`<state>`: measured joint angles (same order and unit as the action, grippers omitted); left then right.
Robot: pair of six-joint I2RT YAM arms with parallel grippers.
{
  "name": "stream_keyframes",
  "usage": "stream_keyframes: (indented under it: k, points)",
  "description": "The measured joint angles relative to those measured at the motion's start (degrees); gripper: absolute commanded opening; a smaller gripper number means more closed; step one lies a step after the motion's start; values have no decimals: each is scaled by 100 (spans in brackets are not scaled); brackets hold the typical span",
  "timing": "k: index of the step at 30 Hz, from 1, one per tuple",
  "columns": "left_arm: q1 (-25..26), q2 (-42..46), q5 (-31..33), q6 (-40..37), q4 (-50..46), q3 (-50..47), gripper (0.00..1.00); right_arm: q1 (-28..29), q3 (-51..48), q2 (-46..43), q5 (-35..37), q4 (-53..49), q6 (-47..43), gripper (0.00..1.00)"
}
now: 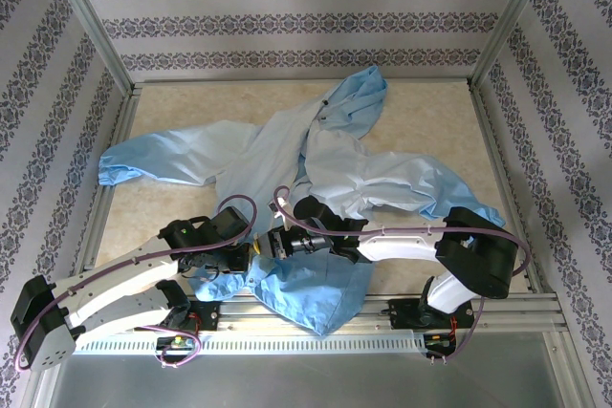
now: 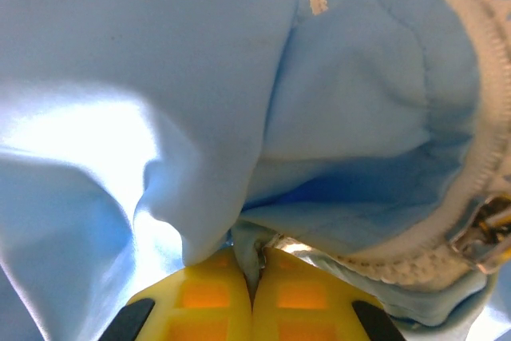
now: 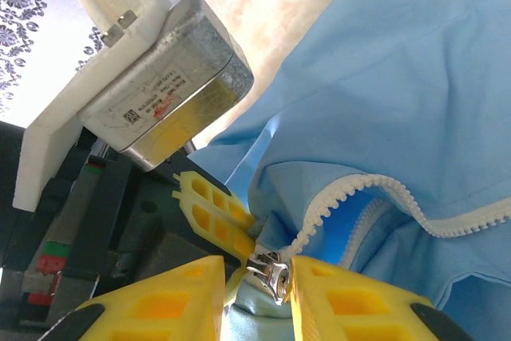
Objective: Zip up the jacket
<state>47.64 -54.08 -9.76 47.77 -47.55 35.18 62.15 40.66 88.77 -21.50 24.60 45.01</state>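
Left gripper (image 2: pixel 254 273) was pressed shut, its yellow fingers (image 2: pixel 207 301) pinching a fold of the jacket (image 2: pixel 160 77) between their tips. Just beside that pinch, toward the right of the wrist view, a curve of pale zipper teeth (image 2: pixel 485 109) ran down to the metal zipper slider (image 2: pixel 487 233).

The right gripper (image 3: pixel 257 267) faced it head-on. Its jaws stood a little apart with the zipper slider (image 3: pixel 271 271) between them. The metal touched the finger on the right of that view and a narrow gap showed on the other side, so a firm hold could not be confirmed. The left gripper's fingers (image 3: pixel 209 201) showed just behind the slider, with light-blue cloth between.

From above, both grippers lay tip to tip near the middle of the near edge of the tabletop (image 1: pixel 430 121). They were over the jacket's bunched hem (image 1: pixel 316 298), which spilled past that edge onto the rail (image 1: pixel 478 308).

Beyond them the jacket lay unzipped and rumpled across the tabletop. Its hood (image 1: pixel 359 93) reached the far edge right of the middle. One sleeve (image 1: pixel 143 164) stretched to the left edge, and the other sleeve (image 1: pixel 430 193) ran toward the right edge.
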Motion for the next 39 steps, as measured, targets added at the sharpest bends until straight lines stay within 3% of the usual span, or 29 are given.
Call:
stream_keyframes:
  k: [21,23,26,30,35,39]
  points:
    - [2,33,0,-20,-177,66,0,0,175,332,0,138,-20,26]
    - [2,44,0,-20,-192,66,0,0,221,400,-2,168,-17,23]
    - [2,59,0,-37,-227,76,0,0,297,509,-4,249,-35,2]
    - [4,63,-7,-111,-315,125,1,0,310,566,26,361,-24,0]
    - [4,376,-46,-205,-433,181,20,0,308,562,116,457,-168,0]
    - [2,968,-50,-205,-457,199,44,0,273,511,195,439,-302,0]
